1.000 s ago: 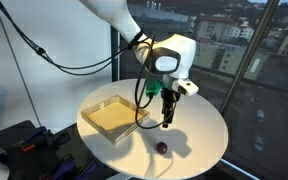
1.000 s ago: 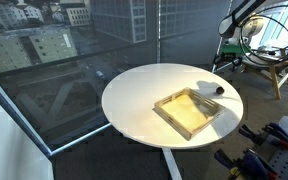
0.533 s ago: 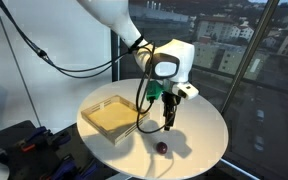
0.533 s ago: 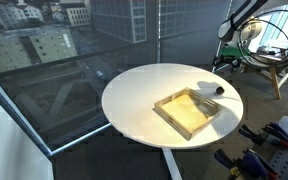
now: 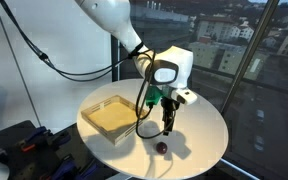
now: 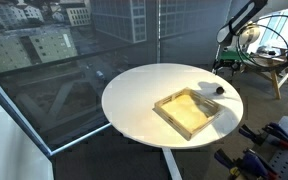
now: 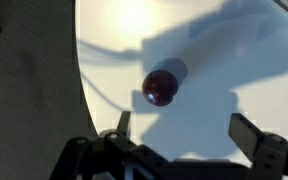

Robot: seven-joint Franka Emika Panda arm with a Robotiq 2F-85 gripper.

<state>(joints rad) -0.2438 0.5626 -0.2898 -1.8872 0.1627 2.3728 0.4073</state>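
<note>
Change since earlier: end effector (image 5: 167, 126) has sunk a little lower toward the surface (image 5: 199, 128); nothing else has shifted.
End effector: jaws spread wide and holding nothing, fingers (image 7: 246, 130) pointing down, hovering above the dark red ball (image 5: 162, 147) without touching it.
Dark red ball: lies alone on the round white surface, near the edge and just beside a corner of the shallow wooden tray (image 5: 100, 102); in an exterior view it sits past the tray's far corner (image 6: 220, 88).
Wrist view: ball (image 7: 160, 88) appears ahead of the open fingers and left of their midline.
Doing it well: probably centre the gap over the ball first, then come straight down.
Caution: a round thing likely rolls if one finger touches first, so close slowly and evenly.
</note>
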